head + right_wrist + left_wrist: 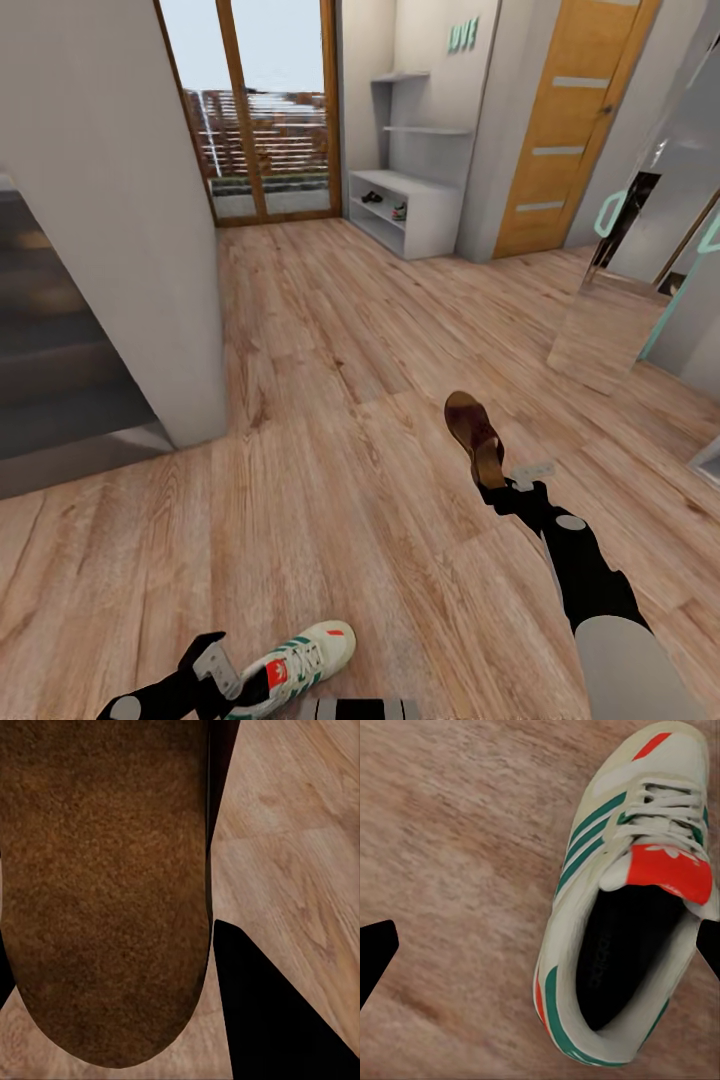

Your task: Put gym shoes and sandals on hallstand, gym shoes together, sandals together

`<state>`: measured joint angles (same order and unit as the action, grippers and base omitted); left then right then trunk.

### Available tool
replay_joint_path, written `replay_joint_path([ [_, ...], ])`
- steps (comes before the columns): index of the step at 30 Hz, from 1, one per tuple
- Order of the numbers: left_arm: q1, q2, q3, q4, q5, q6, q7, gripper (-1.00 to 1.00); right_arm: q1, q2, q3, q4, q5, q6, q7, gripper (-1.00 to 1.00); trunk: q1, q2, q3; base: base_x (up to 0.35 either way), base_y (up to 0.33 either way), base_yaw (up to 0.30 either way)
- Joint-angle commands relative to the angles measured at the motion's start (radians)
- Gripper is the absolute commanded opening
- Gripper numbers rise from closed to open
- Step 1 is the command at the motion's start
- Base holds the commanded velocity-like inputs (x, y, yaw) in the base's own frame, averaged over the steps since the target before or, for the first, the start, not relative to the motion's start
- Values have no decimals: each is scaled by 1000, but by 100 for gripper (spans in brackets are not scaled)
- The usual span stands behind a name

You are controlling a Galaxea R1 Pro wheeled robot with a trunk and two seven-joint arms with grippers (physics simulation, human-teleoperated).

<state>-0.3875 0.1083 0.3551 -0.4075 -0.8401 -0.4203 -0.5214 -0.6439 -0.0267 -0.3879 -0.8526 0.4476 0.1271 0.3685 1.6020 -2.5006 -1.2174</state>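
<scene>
While I watched the head view, my right hand [488, 470] gripped a brown sandal [474, 424] right of centre, raised above the corridor floor [330, 420]. At the bottom edge my left hand [222, 690] sat at the heel of a gym shoe [300, 665]. Far off at upper centre stood the hallstand [405, 210], small shoes on its lower shelf. Through the left wrist view, the gym shoe [622, 907] lay between my fingers [375, 952], spread wide. Through the right wrist view, the sandal [105, 892] was held at upper left beside one dark finger [262, 1005].
</scene>
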Motion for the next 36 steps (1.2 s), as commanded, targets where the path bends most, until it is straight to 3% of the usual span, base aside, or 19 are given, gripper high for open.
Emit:
replay_joint_path([
  [1, -1, -1, 8, -1, -9, -5, -6, 100, -1, 1, -3, -2, 3, 5, 7, -100, 0, 0, -2, 0, 0, 0],
  [12, 0, 4, 7, -1, -39, -3, -44, 100, 0, 1, -3, -2, 3, 5, 7, -100, 0, 0, -5, 0, 0, 0],
  [32, -2, 10, 9, -1, -50, -1, -45, 100, 0, 1, -2, -2, 3, 5, 7, -100, 9, -5, -109, 0, 0, 0],
  [36, -2, 10, 10, -7, -50, 0, -40, 100, 0, 1, -2, -2, 3, 5, 7, -100, 9, -5, -111, 0, 0, 0],
])
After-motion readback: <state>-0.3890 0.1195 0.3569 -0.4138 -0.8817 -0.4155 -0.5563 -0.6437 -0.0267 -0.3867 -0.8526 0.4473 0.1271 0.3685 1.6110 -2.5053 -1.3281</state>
